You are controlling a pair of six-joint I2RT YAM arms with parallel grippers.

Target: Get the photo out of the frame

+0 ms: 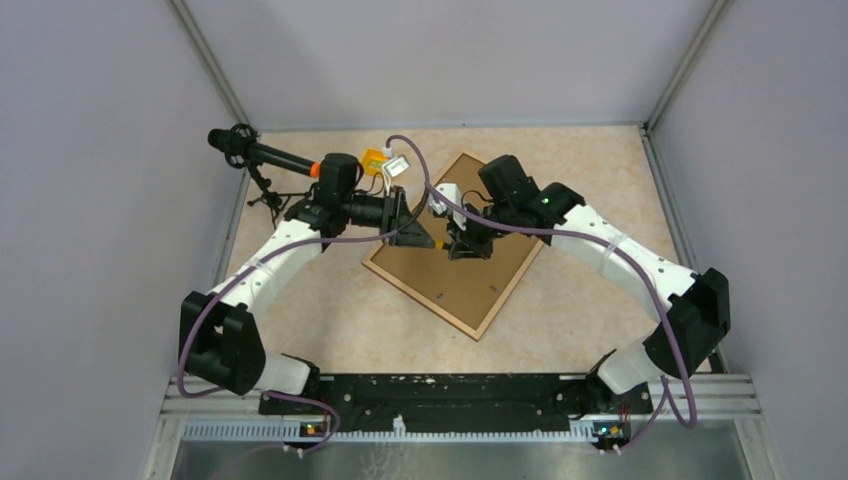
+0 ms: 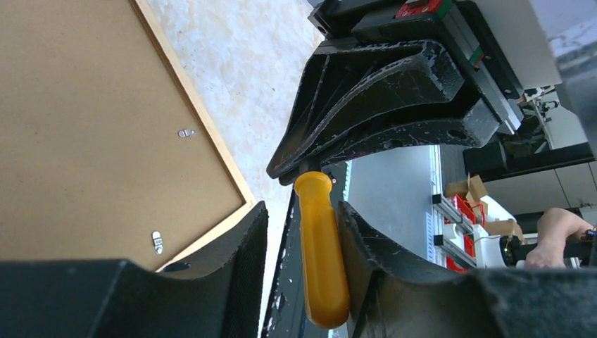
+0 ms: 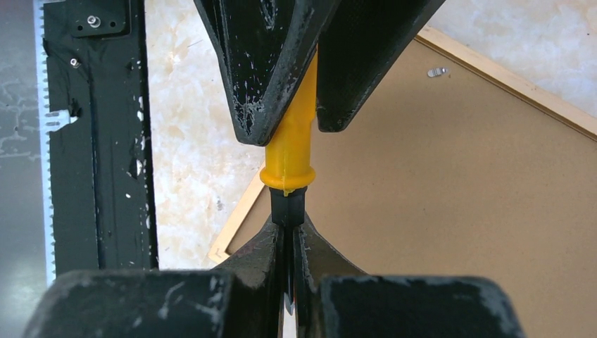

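The frame (image 1: 470,285) lies back up on the table, its brown fibreboard (image 2: 91,127) inside a narrow wooden rim (image 3: 503,77). The photo is hidden under that back. Above the frame both grippers meet on a yellow-handled tool (image 2: 322,246). My right gripper (image 3: 288,225) is shut on the tool's thin black shaft. My left gripper (image 2: 303,211) stands open around the yellow handle (image 3: 290,141): one finger touches it and the other stands a little apart. In the top view the left gripper (image 1: 428,238) and right gripper (image 1: 458,245) nearly touch.
Small metal clips (image 2: 186,132) (image 2: 157,241) (image 3: 436,72) sit along the edge of the frame's back. A black microphone on a small tripod (image 1: 262,158) stands at the back left, with a yellow and white object (image 1: 385,162) beside it. The black base rail (image 1: 430,390) runs along the near edge.
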